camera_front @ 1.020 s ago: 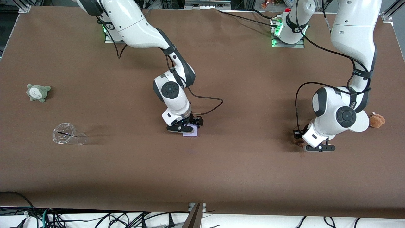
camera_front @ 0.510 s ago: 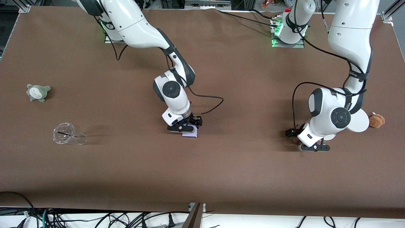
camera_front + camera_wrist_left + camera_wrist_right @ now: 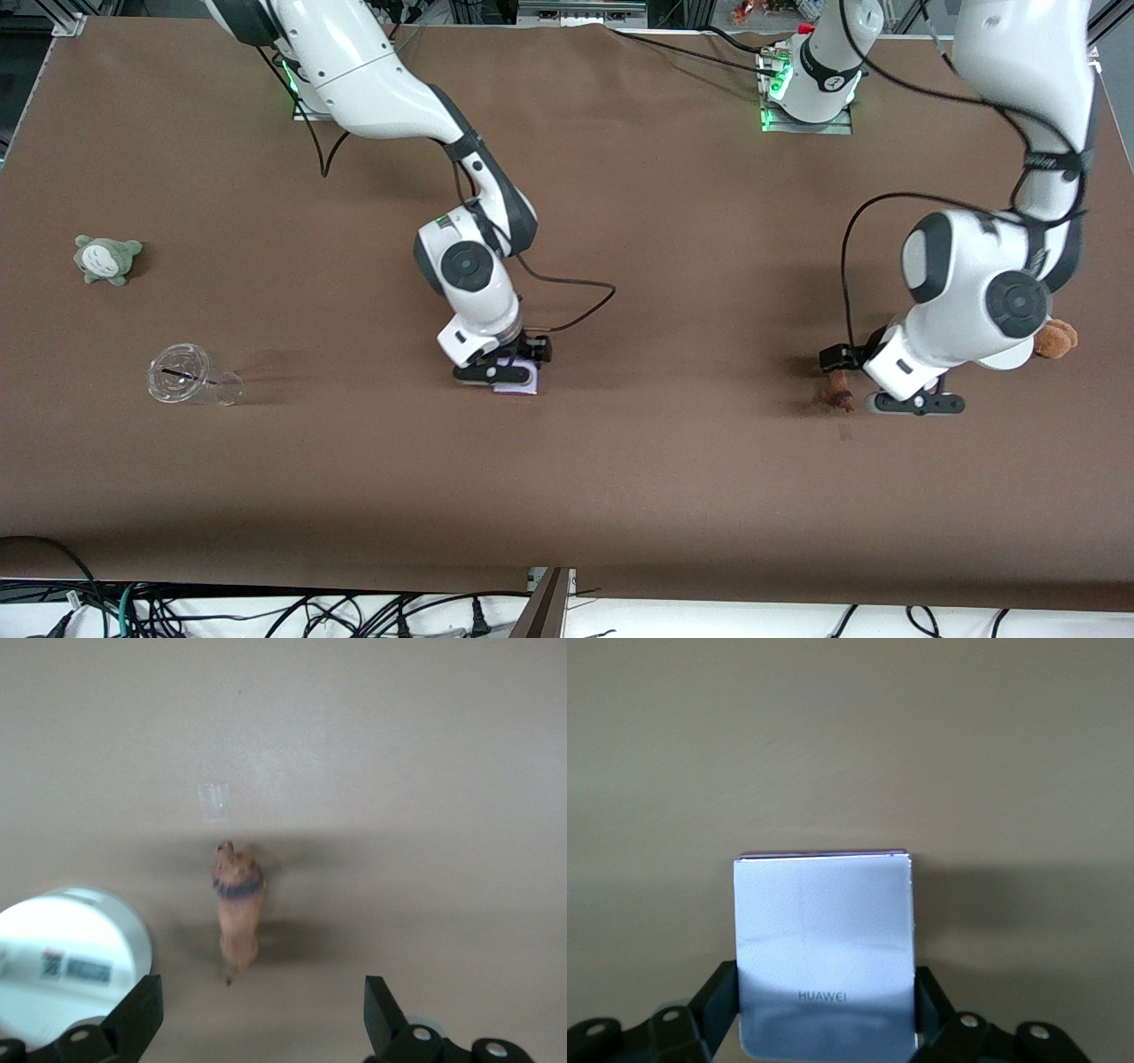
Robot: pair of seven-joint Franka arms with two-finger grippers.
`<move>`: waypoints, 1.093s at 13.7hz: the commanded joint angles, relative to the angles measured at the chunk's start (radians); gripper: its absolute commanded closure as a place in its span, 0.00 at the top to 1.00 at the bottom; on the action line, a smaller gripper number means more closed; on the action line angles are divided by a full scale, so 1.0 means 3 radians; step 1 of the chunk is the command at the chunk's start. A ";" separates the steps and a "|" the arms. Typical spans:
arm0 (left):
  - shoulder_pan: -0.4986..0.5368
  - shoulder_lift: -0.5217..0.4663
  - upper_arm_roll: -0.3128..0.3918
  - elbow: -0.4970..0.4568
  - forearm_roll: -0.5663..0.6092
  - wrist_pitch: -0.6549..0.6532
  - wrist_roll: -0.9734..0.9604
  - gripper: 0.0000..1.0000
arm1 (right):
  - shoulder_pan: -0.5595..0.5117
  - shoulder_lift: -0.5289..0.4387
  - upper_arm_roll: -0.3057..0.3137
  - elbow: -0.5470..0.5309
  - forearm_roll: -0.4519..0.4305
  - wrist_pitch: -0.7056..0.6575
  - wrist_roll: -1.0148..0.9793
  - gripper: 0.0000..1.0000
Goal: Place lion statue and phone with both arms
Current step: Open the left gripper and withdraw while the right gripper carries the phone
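**Lion set down, phone gripped near mid-table**

The lion statue (image 3: 237, 908) is seen on the brown table (image 3: 620, 496), toward the left arm's end, standing free with nothing touching it. The left gripper (image 3: 257, 1023) is held over it with its fingers spread wide, one to each side and well clear of the figurine. A white round stand (image 3: 66, 961) lies just beside the statue, and a brown plush (image 3: 1056, 338) is found close to that stand. The lion's part of the task is judged to be done.

The phone (image 3: 824, 957) is found near the middle of the table, clamped by its two side edges between the fingers of the right gripper (image 3: 496, 368), which are drawn in onto it. Whether its underside rests on the cloth cannot be told.

For the step in hand, the phone is best kept level and the grip kept square on its edges, since a smooth flat slab is likely to slip or pivot if tilted. It should be laid flat before the fingers are released. The left gripper is best drawn straight up, so that the light statue is not knocked over.

A clear lidded cup (image 3: 188, 376) standing upright and a grey-green plush (image 3: 106, 259) are toward the right arm's end, well apart from both grippers.
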 commanded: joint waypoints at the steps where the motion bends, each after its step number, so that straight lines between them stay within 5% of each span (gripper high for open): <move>1: 0.0030 -0.0488 -0.0007 -0.0094 -0.0035 -0.0316 0.0100 1.00 | -0.0387 -0.0124 0.0047 0.0186 -0.0004 -0.0554 -0.0649 0.41; 7: 0.0019 -0.1317 -0.0052 -0.0028 0.0404 -0.0954 0.0049 1.00 | -0.1108 -0.0401 -0.0014 0.0150 -0.0014 -0.1378 -0.1713 0.41; 15: 0.0025 -0.1195 0.0039 0.0836 0.0532 -0.1482 0.0054 1.00 | -0.1528 -0.0309 -0.0050 -0.0059 -0.0014 -0.1103 -0.1996 0.41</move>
